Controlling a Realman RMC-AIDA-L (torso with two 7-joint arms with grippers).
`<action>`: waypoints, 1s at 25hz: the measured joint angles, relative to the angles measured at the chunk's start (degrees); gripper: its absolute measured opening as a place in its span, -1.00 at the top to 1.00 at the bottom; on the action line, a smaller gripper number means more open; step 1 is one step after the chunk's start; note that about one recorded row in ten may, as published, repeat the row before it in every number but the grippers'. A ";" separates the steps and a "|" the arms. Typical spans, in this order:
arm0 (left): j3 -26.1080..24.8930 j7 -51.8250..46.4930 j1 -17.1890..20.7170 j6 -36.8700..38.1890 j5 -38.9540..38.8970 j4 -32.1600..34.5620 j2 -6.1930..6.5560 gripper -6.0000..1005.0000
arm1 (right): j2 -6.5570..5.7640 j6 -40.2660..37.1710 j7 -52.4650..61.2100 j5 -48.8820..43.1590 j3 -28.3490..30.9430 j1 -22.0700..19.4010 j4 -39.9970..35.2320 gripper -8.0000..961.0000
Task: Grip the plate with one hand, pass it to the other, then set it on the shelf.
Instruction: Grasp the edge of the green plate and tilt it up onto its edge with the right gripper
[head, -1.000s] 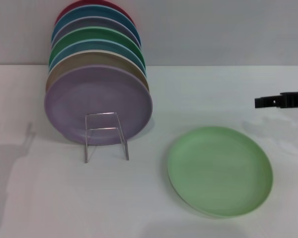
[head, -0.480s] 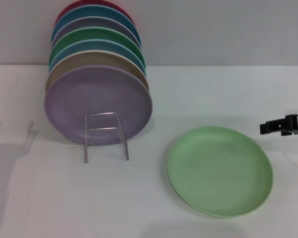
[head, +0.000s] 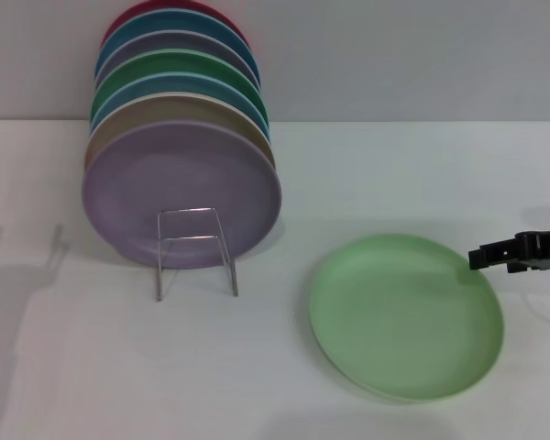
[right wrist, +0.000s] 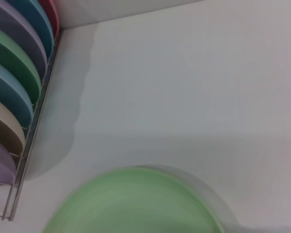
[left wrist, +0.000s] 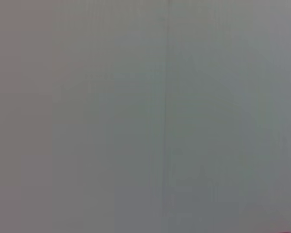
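Flat on the white table [head: 367,174] lies the round, matte, pastel-green plate [head: 406,314], its raised rim offering an edge to pinch. Just beside that rim's right side hovers the right gripper [head: 478,257], though whether its fingers are parted I cannot tell. Well apart, the thin silver-wire shelf [head: 195,249] keeps its front slot free to receive it.

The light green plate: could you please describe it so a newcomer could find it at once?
Start at the white table and the wire rack with its row of upright plates. To that rack's right, nearer the robot, the light green plate lies flat and alone, beside the right claw. No other plate lies flat or apart from the row.
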 joint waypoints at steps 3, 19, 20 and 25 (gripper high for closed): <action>0.00 0.00 -0.05 0.00 0.13 -0.06 0.00 -0.62 | -0.03 0.29 -0.11 0.02 -0.28 0.00 -0.57 -0.41; 0.00 0.00 0.26 0.20 0.18 0.21 0.10 -0.62 | -0.14 -0.08 -1.01 -2.35 0.04 2.05 -6.63 -0.41; 0.00 0.00 0.31 0.27 0.19 0.22 0.13 -0.62 | -0.14 -0.08 -1.00 -2.46 0.07 2.06 -6.65 -0.41; 0.00 0.01 0.42 0.51 0.20 0.23 0.18 -0.62 | -0.14 -0.16 -0.87 -2.89 -0.18 2.26 -6.99 -0.41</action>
